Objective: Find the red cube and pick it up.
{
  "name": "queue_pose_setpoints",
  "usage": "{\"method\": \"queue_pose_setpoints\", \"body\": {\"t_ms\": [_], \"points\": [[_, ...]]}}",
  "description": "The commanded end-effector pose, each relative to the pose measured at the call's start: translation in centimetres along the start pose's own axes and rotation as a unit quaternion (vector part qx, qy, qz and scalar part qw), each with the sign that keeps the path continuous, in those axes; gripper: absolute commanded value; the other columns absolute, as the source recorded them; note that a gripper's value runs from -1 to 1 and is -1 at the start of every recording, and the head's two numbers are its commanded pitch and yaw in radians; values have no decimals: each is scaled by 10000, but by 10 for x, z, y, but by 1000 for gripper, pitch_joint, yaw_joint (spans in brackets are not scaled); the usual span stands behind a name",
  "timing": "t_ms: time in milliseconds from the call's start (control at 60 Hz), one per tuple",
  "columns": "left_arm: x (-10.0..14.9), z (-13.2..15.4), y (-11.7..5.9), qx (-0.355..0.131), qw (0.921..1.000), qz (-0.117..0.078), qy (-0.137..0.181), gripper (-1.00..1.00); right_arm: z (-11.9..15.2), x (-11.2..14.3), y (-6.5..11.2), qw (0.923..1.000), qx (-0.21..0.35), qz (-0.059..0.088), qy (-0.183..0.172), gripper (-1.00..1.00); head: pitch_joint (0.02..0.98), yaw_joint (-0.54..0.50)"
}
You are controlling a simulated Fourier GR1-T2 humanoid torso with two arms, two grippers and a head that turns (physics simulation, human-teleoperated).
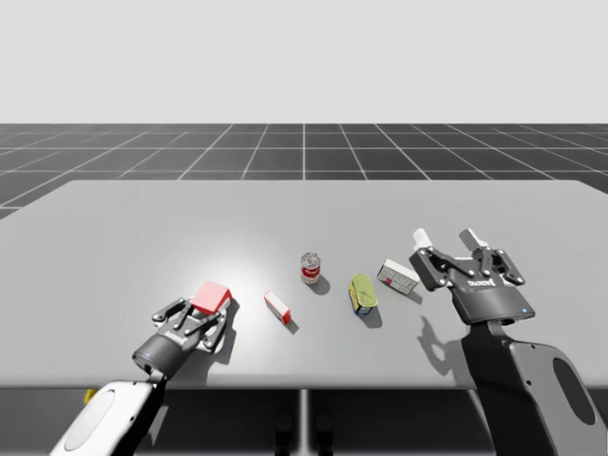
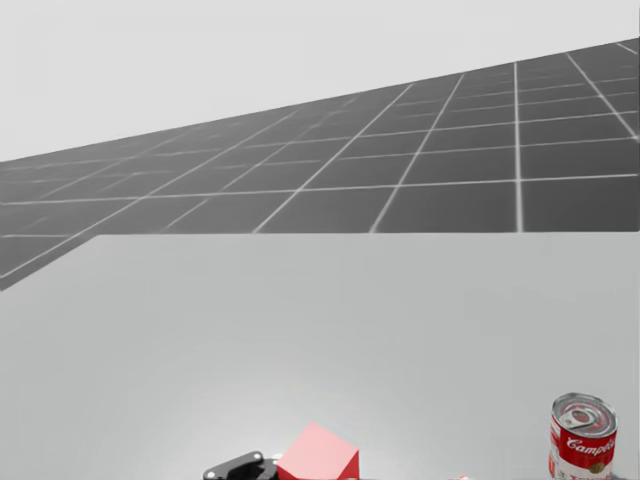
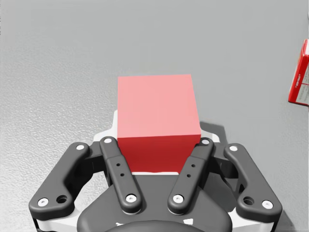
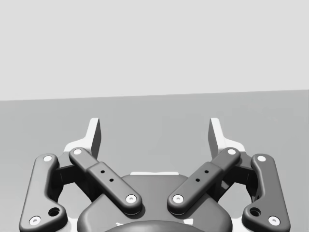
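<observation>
Cube clamped in our left gripper; shallow grip may slip. Right gripper, 3 o'clock, fingers apart.

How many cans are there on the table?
2. The red and white round can stands near the middle of the table; the yellow oval can is just to its right in the high view. None seems hidden.

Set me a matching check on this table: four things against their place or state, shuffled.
1 red cube
2 right gripper
3 red-and-white round can
4 yellow oval tin

A open, holding nothing
B upright near the middle of the table
C gripped by the left gripper
D between the round can and the white box

Pairs: 1-C, 2-A, 3-B, 4-D
</observation>
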Motion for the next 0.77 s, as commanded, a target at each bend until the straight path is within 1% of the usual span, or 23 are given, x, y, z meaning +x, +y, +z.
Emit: {"method": "queue_pose_setpoints", "body": {"t_ms": [17,117,183,217,250,283,400,450,533,567,583,633,650,700,717,767], "points": [[0,5,-12,-574,9981,-208,109,1000,-1,0,-2,10000,-11,6,3,-1000,454,400],[24,12,-9,-536,9979,-361,-57,1000,-1,0,-3,10000,-2,13,-1,-1000,459,399],[44,20,-5,-508,9970,-541,-206,1000,-1,-1,-3,10000,17,36,-20,-1000,459,400],[53,23,-4,-477,9966,-608,-277,1000,-1,-1,-3,10000,24,37,-26,-1000,459,400],[58,25,-3,-471,9964,-634,-319,1000,-2,-2,-3,10000,25,37,-26,-1000,458,401],[68,28,0,-412,9957,-733,-394,1000,-2,-2,-3,10000,29,47,-29,-1000,456,401],[89,34,5,-271,9946,-813,-590,1000,-2,-2,-4,10000,38,51,-41,-1000,454,402],[100,37,8,-217,9937,-844,-704,1000,-2,-2,-4,10000,47,49,-43,-1000,453,401],[122,41,12,-86,9912,-950,-919,1000,-2,-2,-4,10000,50,52,-28,-1000,450,399],[125,41,13,-72,9907,-974,-947,1000,-2,-2,-4,10000,49,58,-26,-1000,450,398],[136,42,16,21,9887,-1053,-1066,1000,-2,-2,-4,10000,51,68,-22,-1000,450,398],[144,42,18,32,9878,-1063,-1135,1000,-2,-3,-4,10000,52,81,-17,-1000,449,397],[153,43,20,111,9860,-1134,-1220,1000,-3,-3,-4,9999,57,95,-13,-1000,449,396],[162,44,22,167,9843,-1177,-1305,1000,-3,-3,-4,9999,62,106,-5,-1000,449,395],[172,45,24,210,9827,-1198,-1400,1000,-3,-4,-4,9999,64,117,5,-1000,448,393],[181,47,25,266,9805,-1240,-1499,1000,-3,-4,-3,9999,71,121,15,-1000,448,393]]}}
